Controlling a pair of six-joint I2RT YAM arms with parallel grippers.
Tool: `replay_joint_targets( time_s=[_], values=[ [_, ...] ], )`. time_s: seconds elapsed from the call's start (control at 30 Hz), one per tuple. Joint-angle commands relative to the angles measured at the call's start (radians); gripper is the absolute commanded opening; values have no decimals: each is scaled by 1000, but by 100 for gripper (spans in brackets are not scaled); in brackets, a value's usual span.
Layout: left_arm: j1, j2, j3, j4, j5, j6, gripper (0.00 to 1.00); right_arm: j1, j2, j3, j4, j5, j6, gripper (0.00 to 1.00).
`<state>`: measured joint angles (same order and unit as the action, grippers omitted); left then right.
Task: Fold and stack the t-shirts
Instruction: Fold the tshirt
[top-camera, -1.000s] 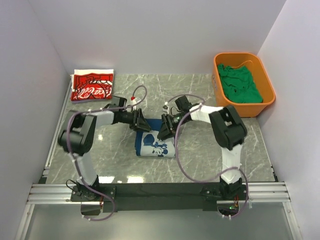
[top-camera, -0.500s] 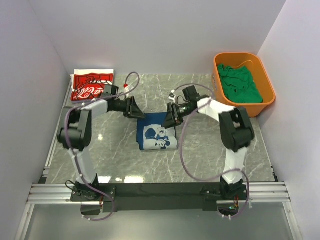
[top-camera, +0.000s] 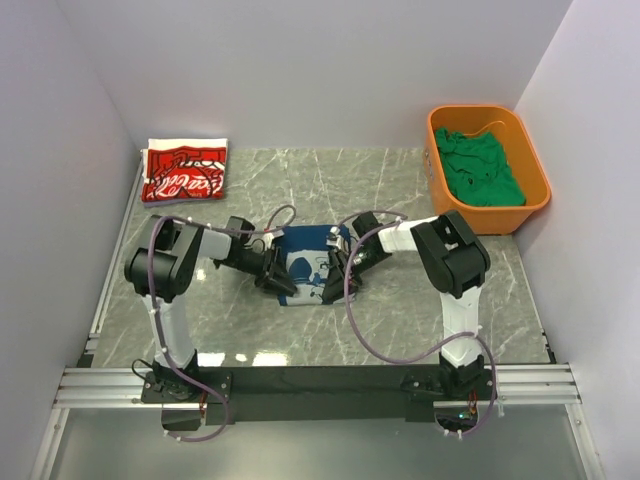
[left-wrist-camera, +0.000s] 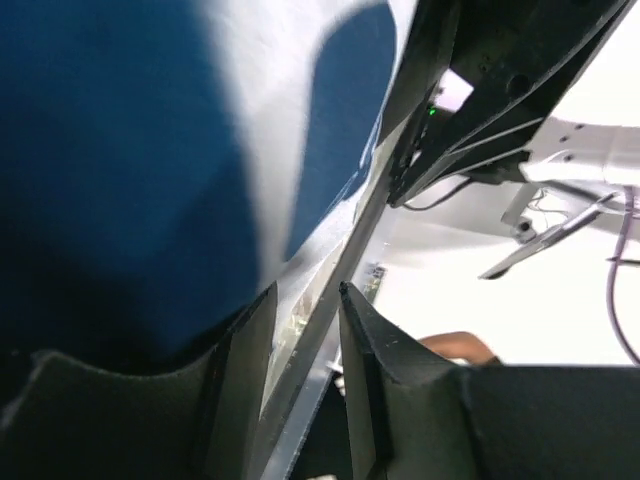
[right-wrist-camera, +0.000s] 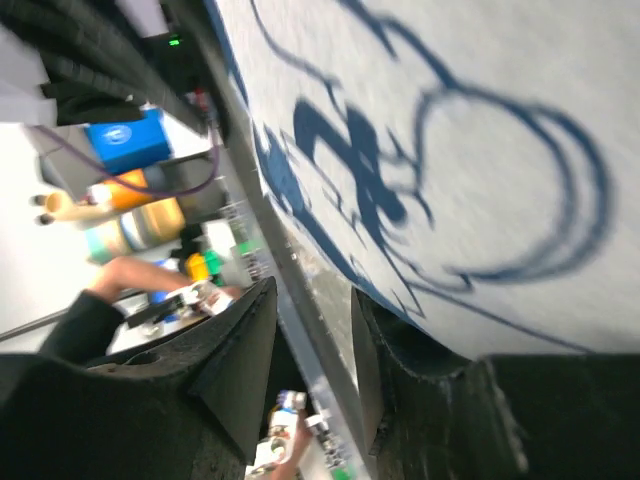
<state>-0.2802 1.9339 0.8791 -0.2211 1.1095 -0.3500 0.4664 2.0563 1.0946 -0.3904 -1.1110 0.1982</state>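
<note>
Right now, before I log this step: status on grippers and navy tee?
Left gripper and right gripper low, flanking navy tee, jaws narrowly apart. Tee folded, not yet stacked on red tee. Nothing between them.

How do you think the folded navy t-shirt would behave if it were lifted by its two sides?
Probably floppy: the navy t-shirt is thin cloth lying flat, so its middle would likely sag between the left pincer and right pincer. Its loose folds may slip open.
</note>
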Motion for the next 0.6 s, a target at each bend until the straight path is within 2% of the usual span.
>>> replay_joint_targets(
  time_s=[0.0, 0.1, 0.23, 0.3, 0.37, 0.47, 0.5, 0.57],
  values=[
    [68, 57, 78, -62, -154, 115, 40, -40, 36, 14, -45, 146, -107, 44],
    [110, 62, 124, -125, -162, 184, 41, -48, -19, -24, -65, 157, -132, 44],
    [124, -53, 133, -228, -65, 310, 42, -41, -155, -7, -128, 158, -175, 42],
    [144, -168, 132, -279, -53, 399, 43, -41, -255, 36, -148, 203, -177, 41],
    [173, -286, 133, -267, -60, 375, 45, -31, -316, 65, -136, 259, -178, 42],
    [245, -413, 194, -213, -137, 301, 50, 56, -413, 114, -91, 471, -238, 43],
    [278, -440, 214, -199, -172, 287, 53, 124, -439, 131, -78, 588, -258, 44],
    [359, -495, 259, -134, -238, 196, 63, 199, -446, 146, -58, 689, -313, 44]
  ],
)
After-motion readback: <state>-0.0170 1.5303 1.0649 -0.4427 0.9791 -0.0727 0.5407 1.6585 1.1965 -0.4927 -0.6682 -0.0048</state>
